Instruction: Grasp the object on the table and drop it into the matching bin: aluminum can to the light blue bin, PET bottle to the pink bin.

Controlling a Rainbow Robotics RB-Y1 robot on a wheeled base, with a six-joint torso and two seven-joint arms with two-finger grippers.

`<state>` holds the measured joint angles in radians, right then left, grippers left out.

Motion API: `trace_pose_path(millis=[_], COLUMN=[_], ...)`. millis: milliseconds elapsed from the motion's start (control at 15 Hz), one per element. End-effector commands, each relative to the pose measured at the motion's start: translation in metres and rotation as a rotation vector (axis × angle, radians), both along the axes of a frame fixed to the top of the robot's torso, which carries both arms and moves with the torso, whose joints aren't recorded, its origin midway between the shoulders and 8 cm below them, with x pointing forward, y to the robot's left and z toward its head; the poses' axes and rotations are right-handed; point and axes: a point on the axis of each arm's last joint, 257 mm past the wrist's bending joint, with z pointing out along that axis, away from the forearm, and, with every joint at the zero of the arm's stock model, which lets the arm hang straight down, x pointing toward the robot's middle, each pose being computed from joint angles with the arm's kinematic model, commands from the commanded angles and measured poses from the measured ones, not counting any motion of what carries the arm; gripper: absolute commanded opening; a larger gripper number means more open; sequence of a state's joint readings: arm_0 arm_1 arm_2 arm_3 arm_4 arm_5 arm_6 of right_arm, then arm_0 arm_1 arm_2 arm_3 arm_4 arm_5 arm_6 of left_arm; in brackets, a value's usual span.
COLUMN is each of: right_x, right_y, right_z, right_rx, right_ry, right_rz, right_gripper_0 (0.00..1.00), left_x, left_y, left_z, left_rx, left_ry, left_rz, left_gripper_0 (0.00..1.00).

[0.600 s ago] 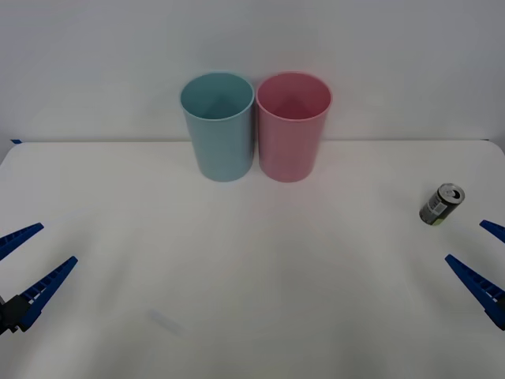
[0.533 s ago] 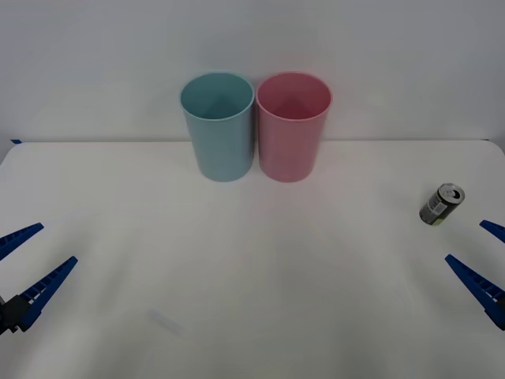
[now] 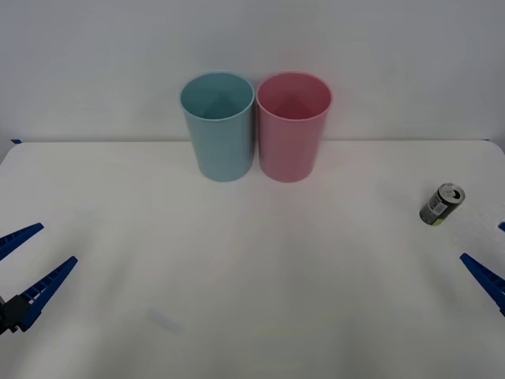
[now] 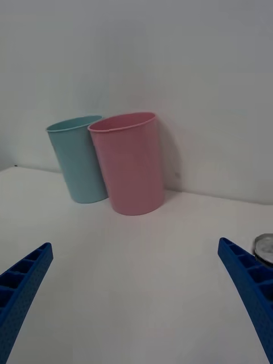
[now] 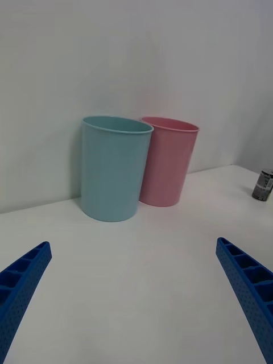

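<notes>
Left gripper [image 3: 22, 264]: raised at the table's [image 3: 252, 268] near left edge, its 2 blue fingers spread apart, holding nothing.
Right gripper [image 4: 136, 296]: near right edge, fingers wide apart, empty.
Aluminum can [image 3: 441, 204]: upright on the table, just beyond the right gripper.
Light blue bin [image 3: 218, 126]: far centre, touching the pink bin [image 3: 293, 126] on its right.
</notes>
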<state>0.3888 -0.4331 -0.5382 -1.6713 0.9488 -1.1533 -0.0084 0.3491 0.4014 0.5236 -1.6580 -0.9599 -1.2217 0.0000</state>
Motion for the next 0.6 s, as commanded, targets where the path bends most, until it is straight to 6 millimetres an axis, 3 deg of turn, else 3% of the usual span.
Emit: trace_pose_path(millis=[67,600], right_x=[0.006,0.009], right_y=[-0.017,-0.055], right_z=[-0.013,-0.054], right_rx=[-0.001,-0.041], right_ry=[0.027,0.077], right_rz=[-0.075,-0.211], right_gripper_0=[1.0,1.0], left_x=[0.0,0.0], left_y=[0.0,0.0], left_z=[0.0,0.0], left_rx=[0.0,0.0], left_ry=[0.0,0.0], left_rz=[0.0,0.0], left_gripper_0=[1.0,1.0])
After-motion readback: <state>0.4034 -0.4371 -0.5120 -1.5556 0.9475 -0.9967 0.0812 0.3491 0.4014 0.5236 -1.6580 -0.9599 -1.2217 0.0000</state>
